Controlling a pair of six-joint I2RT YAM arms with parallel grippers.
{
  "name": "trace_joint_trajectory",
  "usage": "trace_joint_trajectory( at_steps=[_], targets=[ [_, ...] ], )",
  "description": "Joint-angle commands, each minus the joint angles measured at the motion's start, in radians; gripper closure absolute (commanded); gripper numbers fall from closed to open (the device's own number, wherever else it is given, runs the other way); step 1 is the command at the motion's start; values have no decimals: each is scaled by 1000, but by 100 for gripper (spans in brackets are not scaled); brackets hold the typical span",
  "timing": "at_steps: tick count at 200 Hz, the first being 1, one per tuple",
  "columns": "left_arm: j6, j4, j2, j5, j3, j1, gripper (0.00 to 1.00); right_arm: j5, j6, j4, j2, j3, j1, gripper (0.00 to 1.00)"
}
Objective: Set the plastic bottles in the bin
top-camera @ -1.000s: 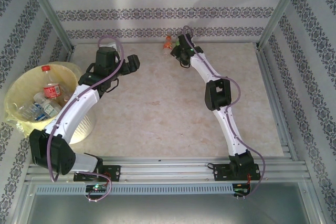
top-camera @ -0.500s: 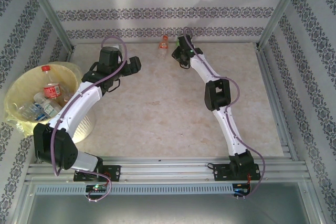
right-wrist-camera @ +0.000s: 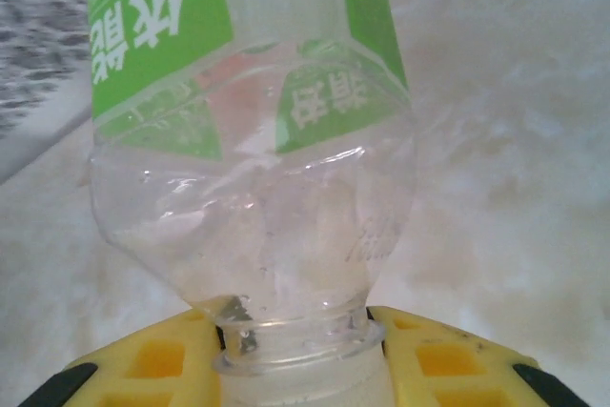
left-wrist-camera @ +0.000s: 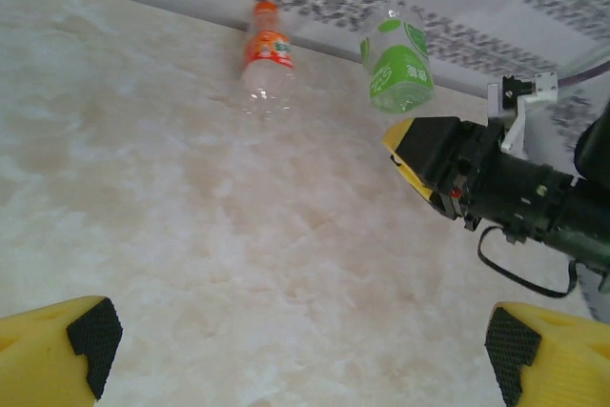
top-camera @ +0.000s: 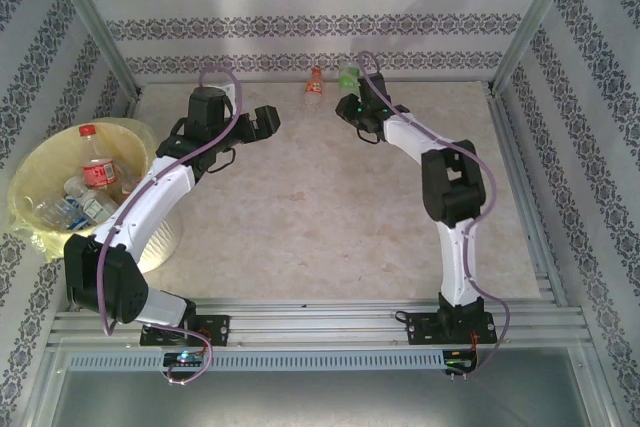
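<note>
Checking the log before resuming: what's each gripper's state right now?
Left gripper: open, holding nothing.
Right gripper: closed on the green-labelled bottle, at its neck.

Your green-label bottle (right-wrist-camera: 257, 207) is thin clear plastic, glossy and dented, and its label (right-wrist-camera: 143, 35) is smooth printed film. The table (top-camera: 320, 217) looks like smooth marbled stone with a dull sheen. On the left gripper (left-wrist-camera: 300, 350) you see yellow plastic fingers (left-wrist-camera: 43, 350) with matt black pads (left-wrist-camera: 93, 331). The bin (top-camera: 40, 157) has a translucent, crinkled pale yellow bag (top-camera: 20, 215). The frame rails (top-camera: 330, 312) are brushed metal.
</note>
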Motion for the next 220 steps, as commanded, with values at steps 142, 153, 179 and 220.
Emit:
trace_joint_trajectory(
  at_steps=[142,153,179,220],
  targets=[
    [-385,671,333,285,40,-73,0,-420,-157,403,-490,-556,130,85],
    [-373,673,351,287,65,-73,0,-449,-158,401,-492,-555,130,85],
    [-366,694,405,309,128,-71,0,-491,-165,389,-498,-557,134,85],
    [-397,685,454,313,165,-53,6,-506,-178,385,-530,-573,138,84]
  ],
)
